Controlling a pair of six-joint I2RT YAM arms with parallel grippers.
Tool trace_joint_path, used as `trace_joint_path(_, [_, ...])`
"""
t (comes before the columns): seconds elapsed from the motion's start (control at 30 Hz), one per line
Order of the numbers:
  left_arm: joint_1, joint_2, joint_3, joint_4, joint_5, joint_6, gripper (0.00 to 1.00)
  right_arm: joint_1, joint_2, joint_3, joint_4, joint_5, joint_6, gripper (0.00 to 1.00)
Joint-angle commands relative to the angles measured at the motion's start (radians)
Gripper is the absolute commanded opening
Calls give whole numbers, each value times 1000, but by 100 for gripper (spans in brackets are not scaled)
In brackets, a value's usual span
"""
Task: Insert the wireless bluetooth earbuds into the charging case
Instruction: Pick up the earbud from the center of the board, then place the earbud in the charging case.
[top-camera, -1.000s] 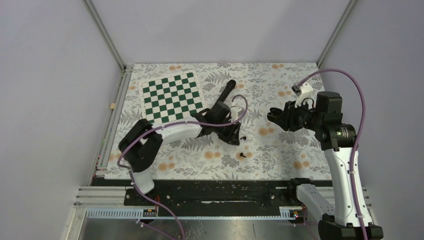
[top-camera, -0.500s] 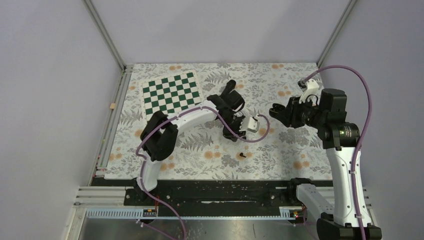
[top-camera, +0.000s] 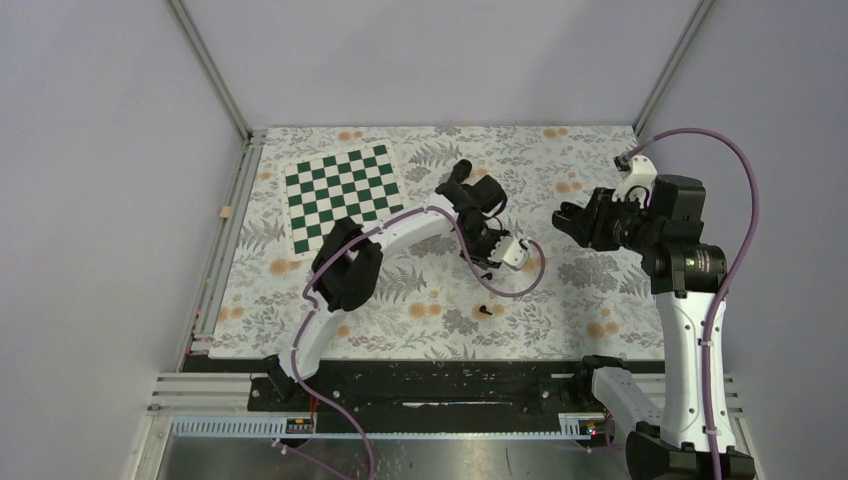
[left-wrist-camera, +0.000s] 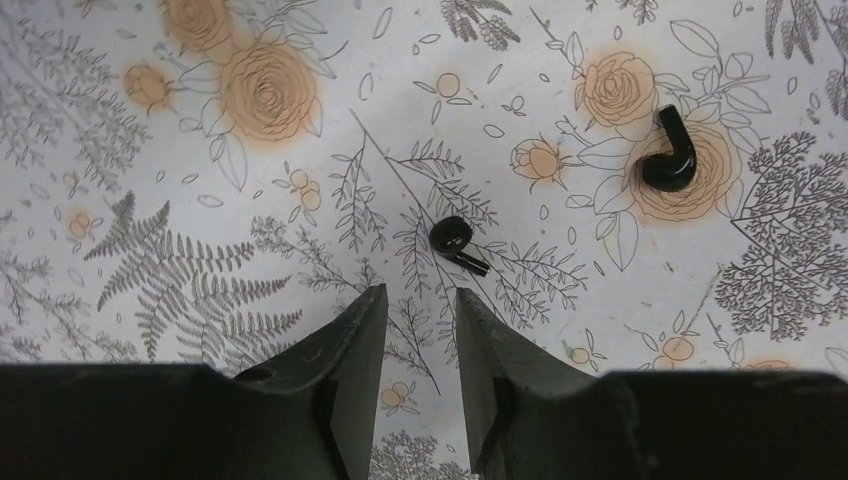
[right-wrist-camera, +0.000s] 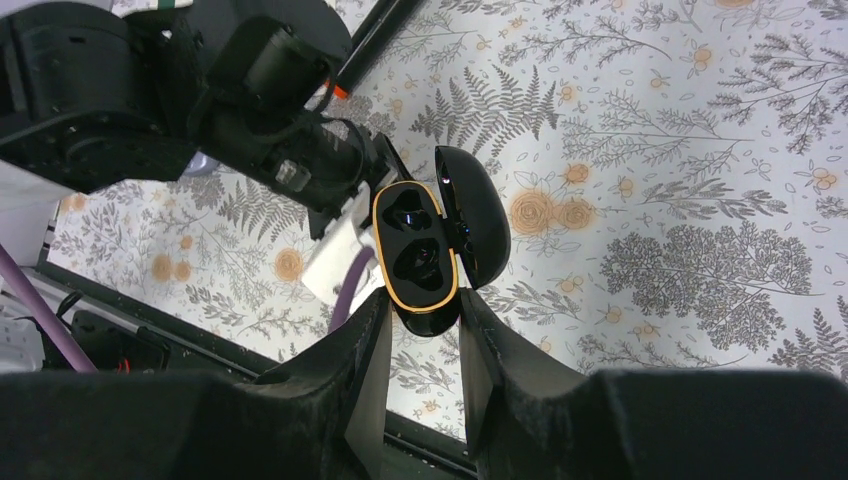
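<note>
On the floral-patterned tablecloth (top-camera: 560, 300), near the middle of the table, two small glossy black stemmed earbuds lay loose and apart from each other. In the left wrist view, the nearer black earbud (left-wrist-camera: 455, 241) rested on its side just ahead of the fingertips and slightly to their right. The second black earbud (left-wrist-camera: 671, 156) lay curled on an orange rose print farther off to the right. Neither touched the fingers.

The left gripper (left-wrist-camera: 420, 300) hung over the cloth with its jaws parted by a narrow gap and nothing between them. Its arm reached out from the near edge across the table's centre.

The right gripper (right-wrist-camera: 422, 305) was raised above the right half of the table and held the oval black charging case with an orange rim (right-wrist-camera: 418, 250). Its two fingers were closed on the case's lower end. The case was open, with its domed black lid swung out to the right. Both moulded wells inside looked dark and unoccupied, so no bud sat in the case.

A green-and-white checkered board (top-camera: 345, 195) lay flat at the far left of the cloth, well away from both earbuds.
</note>
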Motion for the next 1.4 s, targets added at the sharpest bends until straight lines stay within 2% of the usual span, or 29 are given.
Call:
trace_joint_path(0.0, [-28,32,41,-45,0,141,32,-16,14,64,0,-9,20,0])
trace_joint_path(0.63, [-52,112,82,-46,-86,209,26,-29,30,44,2,-55,35,0])
trace_joint_path(0.83, [-52,111,78,-47,-89,198,14,-30,32,42,2,-65,35,0])
trace_joint_path(0.93, [-49,86,75,-46,-91,138,7,-30,28,38,2,-70,21,0])
trace_joint_path(1.03, [-31,6,16,-15,-61,19,1,-30,8,18,19,-76,-6,0])
trace_joint_path(1.1, [-21,-93,-99,74,-57,-48,0,-30,-10,-7,48,-109,-32,0])
trace_joint_path(1.27, [-14,-423,-394,296,-59,-254,0,-30,-37,-86,115,-174,-100,0])
trace_joint_path(1.37, [-9,-596,-509,400,-101,-420,0,-30,-26,-125,149,-215,-116,0])
